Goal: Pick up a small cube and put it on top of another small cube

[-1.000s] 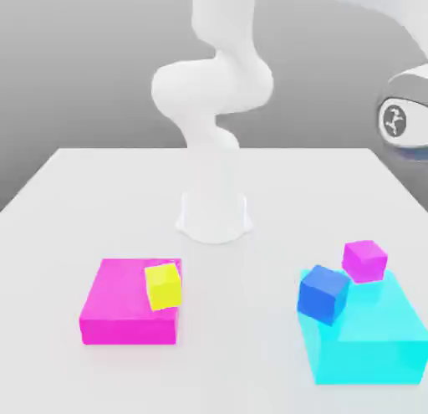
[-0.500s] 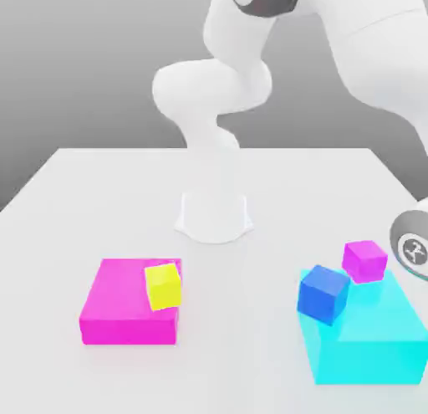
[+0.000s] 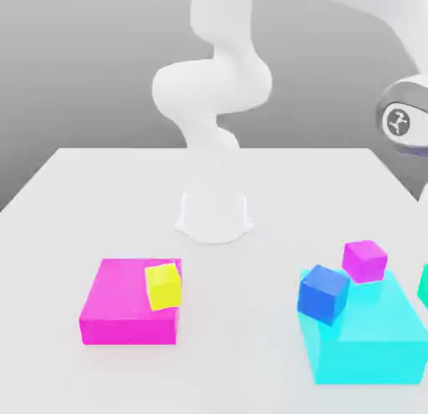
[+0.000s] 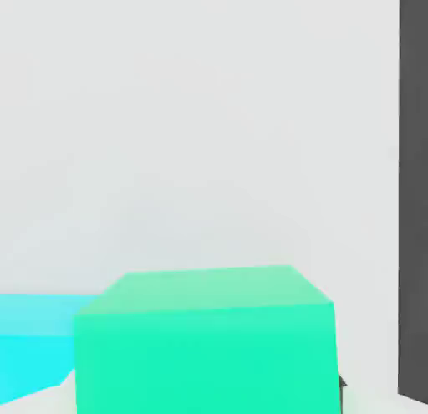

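Change since earlier frame: the arm's round wrist joint (image 3: 401,120), low beside the cyan block half a second before, had risen high at the exterior view's right edge; a sliver of green cube (image 3: 424,285) had appeared at that edge, while the other blocks had not shifted.
Arm: white Panda arm (image 3: 213,94) rose from its round base (image 3: 214,216) at the table's far middle and curved out past the frame's top.
Claw: its fingers could not be made out, so whether they were wide, narrow or holding something could not be told.
Green cube: filled the lower part of the hand view (image 4: 205,341), close to the camera, with cyan showing beside it.
Cyan block: large flat block (image 3: 368,337) at the exterior view's right front.
Blue cube: small cube (image 3: 323,293) sat tilted at the cyan block's near-left corner.
Magenta cube: small cube (image 3: 364,260) sat at the cyan block's far edge, near the blue cube.
Magenta block: large flat block (image 3: 121,304) at the exterior view's left front.
Yellow cube: small cube (image 3: 163,286) rested tilted on the magenta block's right edge.
Table: white tabletop (image 3: 100,195) under everything.
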Motion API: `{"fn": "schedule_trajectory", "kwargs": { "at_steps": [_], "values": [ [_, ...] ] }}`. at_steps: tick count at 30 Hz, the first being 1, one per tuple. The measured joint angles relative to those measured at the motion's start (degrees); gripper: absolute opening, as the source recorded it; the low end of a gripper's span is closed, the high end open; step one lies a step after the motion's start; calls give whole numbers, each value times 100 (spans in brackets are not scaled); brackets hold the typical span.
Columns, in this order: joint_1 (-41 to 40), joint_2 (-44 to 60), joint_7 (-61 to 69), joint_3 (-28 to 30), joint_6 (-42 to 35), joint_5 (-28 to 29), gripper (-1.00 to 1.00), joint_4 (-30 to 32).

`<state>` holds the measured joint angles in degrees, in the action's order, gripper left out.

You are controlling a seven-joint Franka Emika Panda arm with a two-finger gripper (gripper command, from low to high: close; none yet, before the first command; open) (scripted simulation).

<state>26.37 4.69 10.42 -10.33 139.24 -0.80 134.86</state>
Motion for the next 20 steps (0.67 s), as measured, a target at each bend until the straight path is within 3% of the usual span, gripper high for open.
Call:
{"fn": "schedule_trajectory", "kwargs": {
  "at_steps": [11, 16, 17, 20],
  "values": [
    [292, -2321, 267, -63, -483, -454, -100, 1800],
    [264, -1796, 206, -161, 461, -397, -100, 2218],
    [248, -1668, 192, -181, 633, -381, 100, 2264],
    [248, -1668, 192, -181, 633, -381, 100, 2264]
  ]
}}
